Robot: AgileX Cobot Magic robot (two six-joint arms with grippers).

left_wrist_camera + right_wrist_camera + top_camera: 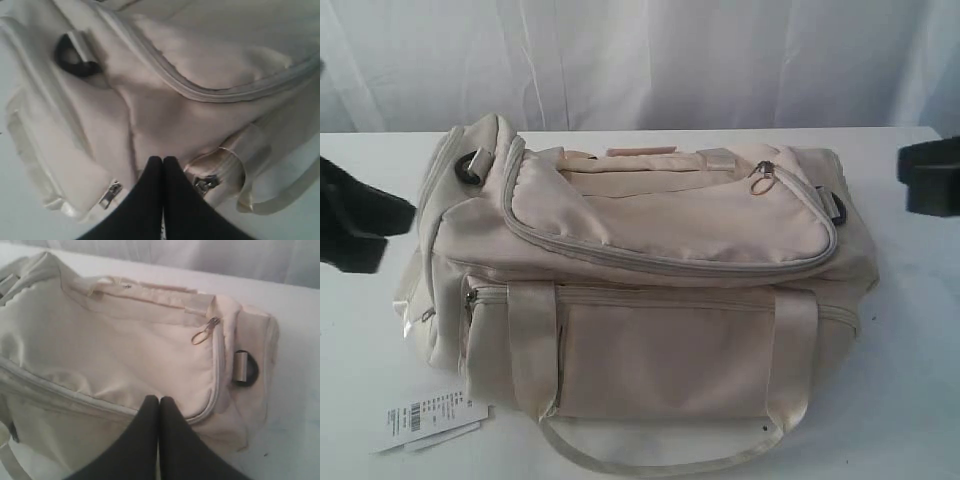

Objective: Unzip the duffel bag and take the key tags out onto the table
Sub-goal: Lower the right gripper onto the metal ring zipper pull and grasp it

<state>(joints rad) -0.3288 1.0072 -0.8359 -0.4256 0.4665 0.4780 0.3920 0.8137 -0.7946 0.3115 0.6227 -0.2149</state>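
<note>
The cream duffel bag (650, 300) lies across the white table (910, 350), its curved top zipper (670, 262) zipped all the way round. The zipper's ring pull (761, 176) rests at the bag's right end, seen too as the ring pull (202, 333) in the right wrist view. My left gripper (162, 161) is shut and empty, hovering over the bag's left end between two small side zipper pulls (110, 193). Also shut and empty, my right gripper (159, 400) hangs above the duffel bag (115, 355) near the top zipper's curve (212, 400). The key tags are out of view.
A white barcode label (425, 418) lies on the table at the bag's front left corner. A webbing handle (650, 455) droops over the front. Black strap rings (470, 165) sit at both ends. The dark arm bodies (360, 225) flank the bag left and right. A white curtain backs the table.
</note>
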